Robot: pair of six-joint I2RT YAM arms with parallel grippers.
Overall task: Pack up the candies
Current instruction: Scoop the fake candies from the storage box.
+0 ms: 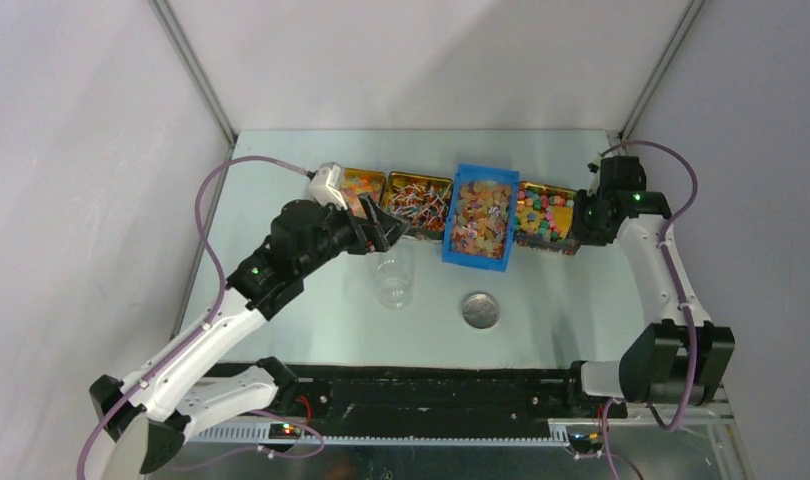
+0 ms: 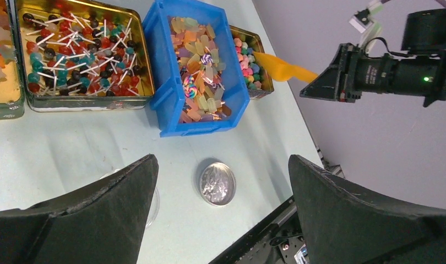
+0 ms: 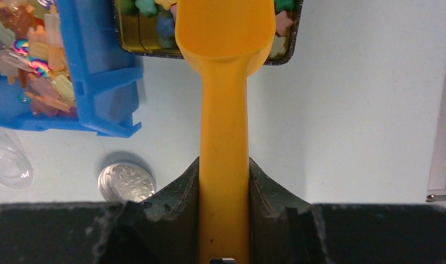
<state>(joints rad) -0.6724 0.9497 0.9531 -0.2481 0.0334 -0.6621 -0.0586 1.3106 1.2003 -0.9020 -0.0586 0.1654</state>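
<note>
The candies [image 1: 481,215] lie in four containers set in a row across the far part of the table [image 1: 311,325]. From the left there is a gold tin [image 2: 6,110] of orange jellies, a lollipop tin [image 2: 88,101], a blue bin [image 2: 161,71] of pale gummies, and an end tin [image 3: 143,53] of small multicoloured pieces. Neighbouring containers stand close together.

Nearer the arms, a clear jar [image 1: 394,282] sits in front of the lollipop tin. A round silver lid [image 1: 480,310] lies flat just to its right, in front of the blue bin.

The left gripper [image 1: 383,228] hovers at the near edge of the lollipop tin, just beyond the jar. Its fingers are spread wide and grasp nothing. The right gripper [image 3: 223,184] is clamped on the handle of an orange scoop [image 3: 223,110]. The scoop's bowl reaches over the near rim of the end tin.

From above, the left wrist covers part of the gold tin, and the right wrist hides the scoop's handle. In the left wrist view one black finger [image 2: 99,214] blocks most of the jar, so only a curved edge of it shows. The right wrist view cuts off the front of the scoop's bowl at the top edge, and the jar at the left edge. Whether the bowl carries any candy cannot be made out.
</note>
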